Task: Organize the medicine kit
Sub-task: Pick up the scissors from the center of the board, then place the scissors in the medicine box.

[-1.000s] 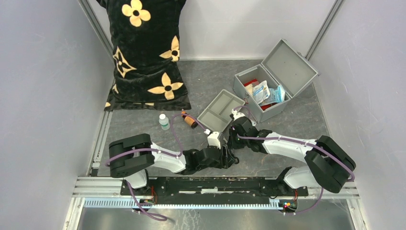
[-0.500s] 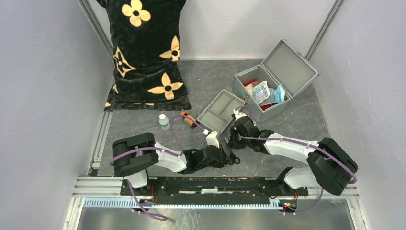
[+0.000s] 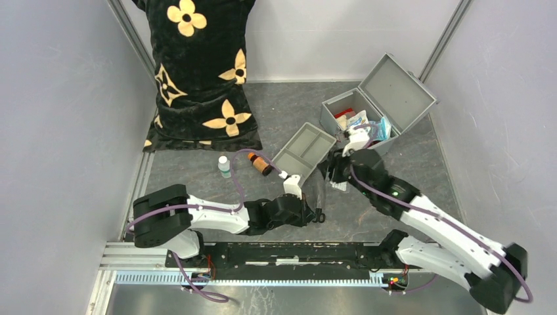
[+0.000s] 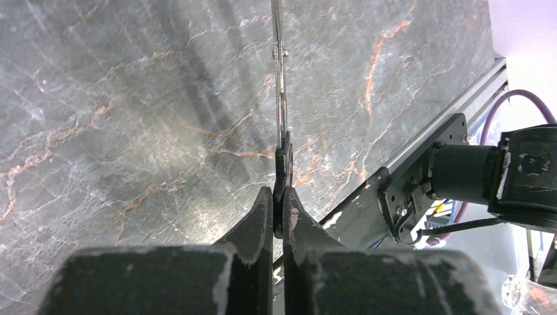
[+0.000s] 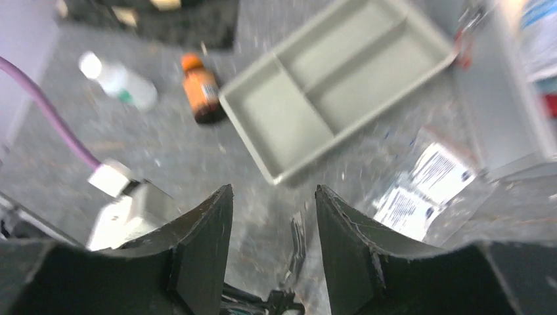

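The kit (image 3: pixel 399 88) stands open at the far right, well apart from the left gripper (image 4: pixel 278 200). That gripper is clamped on the scissors (image 4: pixel 281 118) by a thin edge of the handle, so they could twist or slip out when carried. The right gripper (image 5: pixel 272 193), jaws apart and empty, hovers just before the kit's front wall.

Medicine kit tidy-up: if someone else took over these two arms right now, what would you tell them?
Left gripper: shut on the scissors.
Right gripper: open, empty, by the clear packet.
Medicine kit: lid open, some packets inside.
Outside it: grey tray, empty; orange-capped bottle and white bottle on the table.
Left to do, probably: get those in and close the lid.
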`<control>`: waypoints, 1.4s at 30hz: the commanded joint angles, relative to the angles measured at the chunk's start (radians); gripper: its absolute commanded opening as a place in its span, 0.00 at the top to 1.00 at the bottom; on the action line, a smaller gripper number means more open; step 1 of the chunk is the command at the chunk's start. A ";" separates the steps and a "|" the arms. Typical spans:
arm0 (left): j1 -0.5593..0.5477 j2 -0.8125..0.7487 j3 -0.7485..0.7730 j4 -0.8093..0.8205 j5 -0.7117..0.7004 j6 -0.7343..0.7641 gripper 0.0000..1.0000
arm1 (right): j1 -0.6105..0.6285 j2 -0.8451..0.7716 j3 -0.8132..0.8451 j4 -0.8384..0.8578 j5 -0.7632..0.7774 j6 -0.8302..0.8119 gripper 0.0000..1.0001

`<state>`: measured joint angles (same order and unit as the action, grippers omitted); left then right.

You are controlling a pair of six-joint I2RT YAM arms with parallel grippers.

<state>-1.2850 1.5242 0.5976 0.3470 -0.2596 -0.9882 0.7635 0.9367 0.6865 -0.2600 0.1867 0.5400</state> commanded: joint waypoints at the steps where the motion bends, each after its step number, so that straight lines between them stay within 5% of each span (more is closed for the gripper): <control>1: -0.005 -0.072 0.108 -0.125 -0.036 0.132 0.98 | 0.000 -0.163 0.101 -0.125 0.231 -0.037 0.45; 6: 0.022 -0.089 0.319 -0.249 -0.054 0.262 0.98 | -0.001 -0.354 0.092 -0.158 0.395 -0.020 0.46; 11: 0.180 -0.016 0.503 -0.262 0.095 0.313 0.98 | 0.000 -0.469 0.081 -0.159 0.451 -0.042 0.46; 24: 0.422 0.500 1.121 -0.275 0.456 0.301 0.97 | 0.001 -0.541 0.050 -0.191 0.547 -0.053 0.46; 27: 0.444 0.587 1.203 -0.272 0.494 0.277 0.89 | 0.000 -0.531 0.052 -0.203 0.576 -0.052 0.46; 34: 0.491 0.649 1.276 -0.283 0.509 0.277 0.51 | -0.001 -0.437 0.087 -0.247 0.622 -0.070 0.45; 42: 0.543 0.453 1.164 -0.342 0.464 0.351 0.43 | -0.008 -0.186 0.249 -0.343 0.736 -0.148 0.44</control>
<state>-0.7639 2.1635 1.8114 0.0246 0.2195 -0.7086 0.7635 0.6456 0.8185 -0.5350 0.7959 0.4446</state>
